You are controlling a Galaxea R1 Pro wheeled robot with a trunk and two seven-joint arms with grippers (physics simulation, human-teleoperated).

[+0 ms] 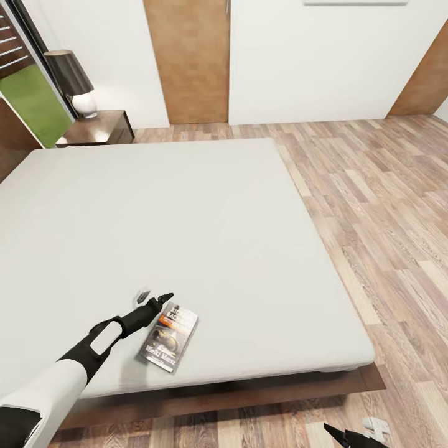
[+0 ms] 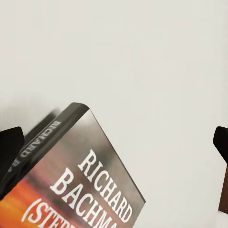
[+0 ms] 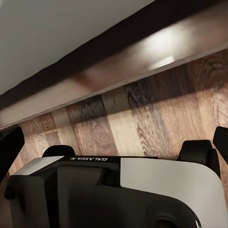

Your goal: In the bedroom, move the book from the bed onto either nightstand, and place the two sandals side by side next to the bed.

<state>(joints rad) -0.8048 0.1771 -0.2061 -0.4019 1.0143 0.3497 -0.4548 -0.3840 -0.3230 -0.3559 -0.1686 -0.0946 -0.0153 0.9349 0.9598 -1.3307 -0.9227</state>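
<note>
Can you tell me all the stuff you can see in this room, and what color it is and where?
bed: one, off-white mattress on dark brown frame, middle of room
book: one, dark with orange band, on the mattress near its front edge
nightstand: one, dark reddish-brown, beside the bed's far corner
lamp: one, dark shade and white base, on the nightstand
doors: two, brown, in white walls
floor: brown wood planks
left gripper: black, open, at the book
right gripper: black, low over the floor

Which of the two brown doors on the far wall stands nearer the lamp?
The full-height door in the middle of the far wall. It stands closer to the lamp on the nightstand; the other door sits at the far right edge.
</note>
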